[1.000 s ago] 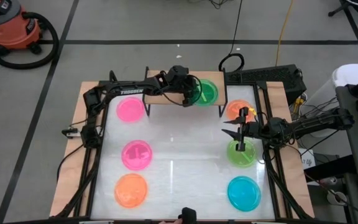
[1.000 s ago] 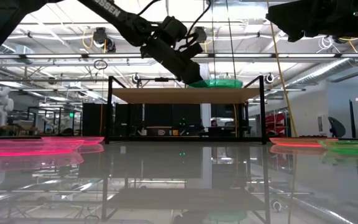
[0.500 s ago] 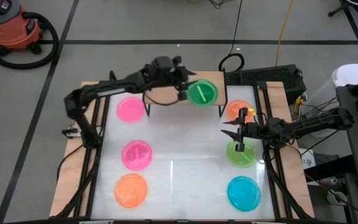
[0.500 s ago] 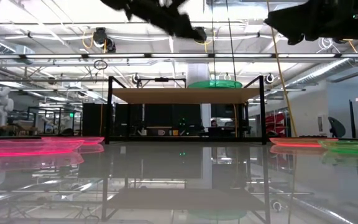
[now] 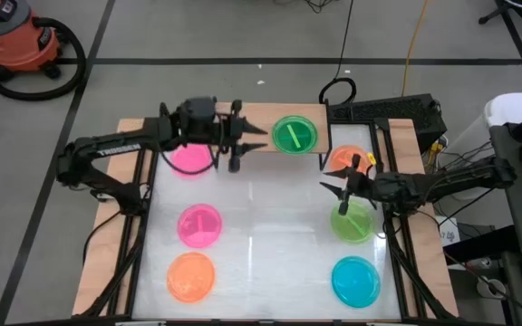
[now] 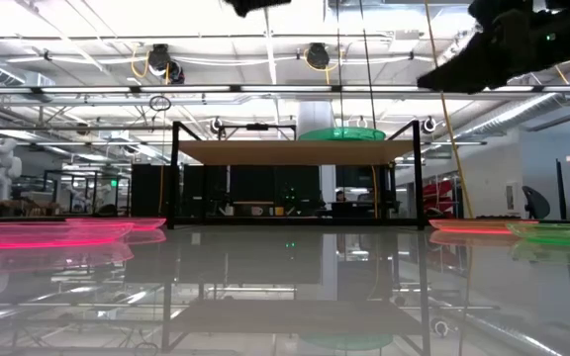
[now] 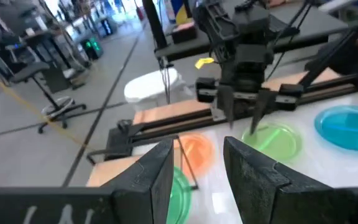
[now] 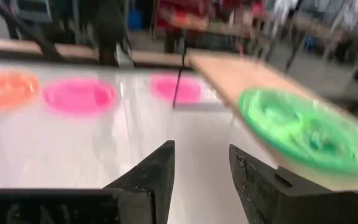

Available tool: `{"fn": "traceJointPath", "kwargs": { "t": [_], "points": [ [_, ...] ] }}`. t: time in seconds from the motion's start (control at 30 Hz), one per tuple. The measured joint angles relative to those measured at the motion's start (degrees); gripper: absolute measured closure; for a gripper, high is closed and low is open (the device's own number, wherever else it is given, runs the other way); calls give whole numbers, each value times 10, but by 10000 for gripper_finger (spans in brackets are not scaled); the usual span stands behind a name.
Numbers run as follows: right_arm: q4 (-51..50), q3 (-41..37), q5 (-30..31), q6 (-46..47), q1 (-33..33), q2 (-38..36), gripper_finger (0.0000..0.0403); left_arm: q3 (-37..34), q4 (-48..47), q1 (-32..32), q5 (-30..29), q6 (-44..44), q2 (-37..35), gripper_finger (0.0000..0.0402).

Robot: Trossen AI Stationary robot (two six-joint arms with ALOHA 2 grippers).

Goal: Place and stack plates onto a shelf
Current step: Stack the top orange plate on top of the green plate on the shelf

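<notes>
A green plate (image 5: 294, 134) lies flat on the right half of the light-wood shelf (image 5: 270, 116), and shows in the low view as well (image 6: 342, 133). My left gripper (image 5: 250, 143) hovers open just left of it, above the shelf's near edge, beside a pink plate (image 5: 187, 160) on the table. My right gripper (image 5: 332, 185) hangs open between the orange plate (image 5: 344, 159) and another green plate (image 5: 352, 223). A second pink plate (image 5: 199, 225), an orange plate (image 5: 191, 276) and a blue plate (image 5: 356, 281) lie flat on the white tabletop.
The shelf stands on thin black legs (image 6: 174, 173) at the table's far edge, and its left half is partly hidden under my left arm. The table's middle strip (image 5: 270, 235) lies between the two columns of plates. A black frame (image 5: 397, 254) borders the tabletop.
My left gripper has come away from the green plate on the shelf, risen, and drawn back toward the table's left edge. The plate has stayed flat on the shelf. My right gripper has shifted slightly toward the far edge.
</notes>
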Motion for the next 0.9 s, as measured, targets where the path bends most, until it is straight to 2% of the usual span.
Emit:
{"fn": "traceJointPath", "kwargs": {
  "t": [0.3,0.53,0.7,0.9],
  "points": [
    [-226,27,66,139,0,10,266,-274,279,-31,-1,-90,-101,254],
    [-305,28,73,258,-4,36,266,-439,470,-49,-1,-138,-157,254],
    [-356,28,71,304,-30,78,266,-489,547,-49,-4,-145,-166,254],
    [-373,28,41,315,-63,139,266,-491,548,-51,-6,-144,-165,254]
  ]
}}
